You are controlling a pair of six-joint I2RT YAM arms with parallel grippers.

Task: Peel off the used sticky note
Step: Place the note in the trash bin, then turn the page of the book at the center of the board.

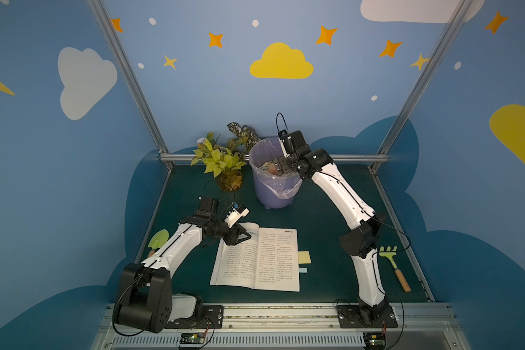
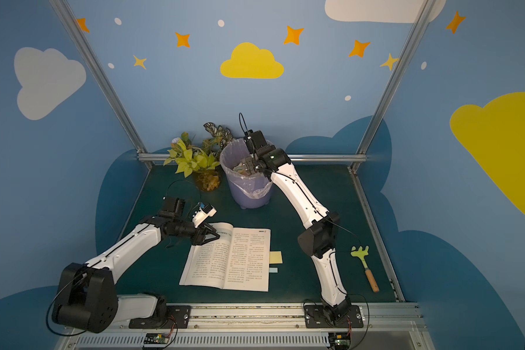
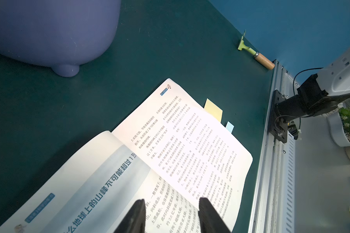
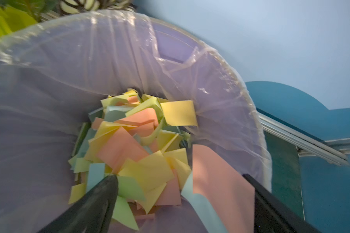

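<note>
At the left, the left gripper (image 1: pixel 244 234) rests its tips on the top corner of the left page of the open book (image 1: pixel 264 260), jaws partly apart and pinching nothing; it looks to be pinning the book flat and should hold there. Behind it, the plant (image 1: pixel 219 160) stands just beside the bin (image 1: pixel 273 194), so any exit from the bin is better made upward and toward the book than sideways. The right gripper (image 4: pixel 180 177) hangs inside the bin's rim with its 2 fingers spread wide. The pink note (image 4: pixel 220 177) lies against 1 finger above the heap of discarded notes, and I cannot tell whether it is falling free or clinging. A small shake, or a wipe on the liner, would likely shed it before lifting. At the book's right edge, a yellow note (image 1: pixel 304 257) and a blue note (image 1: pixel 303 270) stick out, with bare mat between them and the rake (image 1: pixel 394 266).
</note>
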